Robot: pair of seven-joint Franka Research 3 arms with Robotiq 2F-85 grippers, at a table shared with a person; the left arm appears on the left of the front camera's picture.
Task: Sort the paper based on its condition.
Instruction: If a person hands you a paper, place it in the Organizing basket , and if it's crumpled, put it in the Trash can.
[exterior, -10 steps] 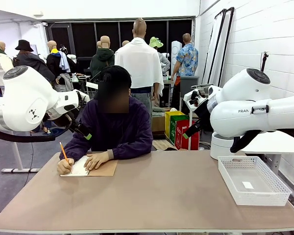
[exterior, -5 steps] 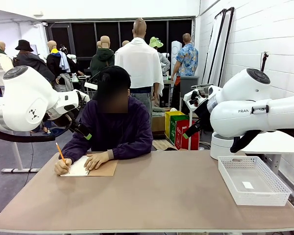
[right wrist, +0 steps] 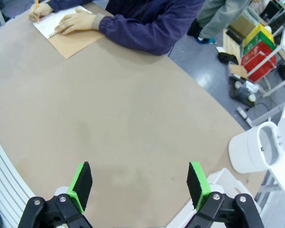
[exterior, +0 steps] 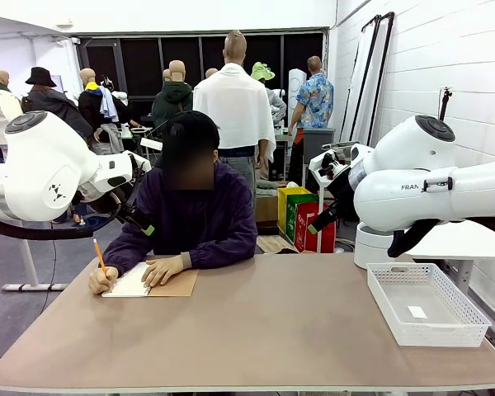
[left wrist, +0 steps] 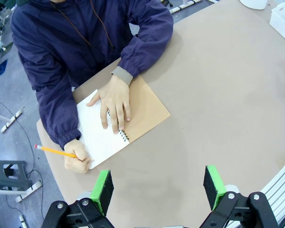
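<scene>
Sorting not started. Left end effector (left wrist: pixel 157 179) and right end effector (right wrist: pixel 139 179) both open, empty, above the surface (exterior: pixel 272 330). Paper (left wrist: pixel 97 140) is a page in the notebook (left wrist: pixel 147 107) at the person's side; hand (left wrist: pixel 77 162) writes on it. Tray (exterior: pixel 387 307): one slip (exterior: pixel 417 312).

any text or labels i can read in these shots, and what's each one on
"FRAN" on the right arm, the rest hidden.
notebook page: no writing readable.
slip in the basket: nothing legible.
coloured boxes behind the table: print too small to read.
</scene>
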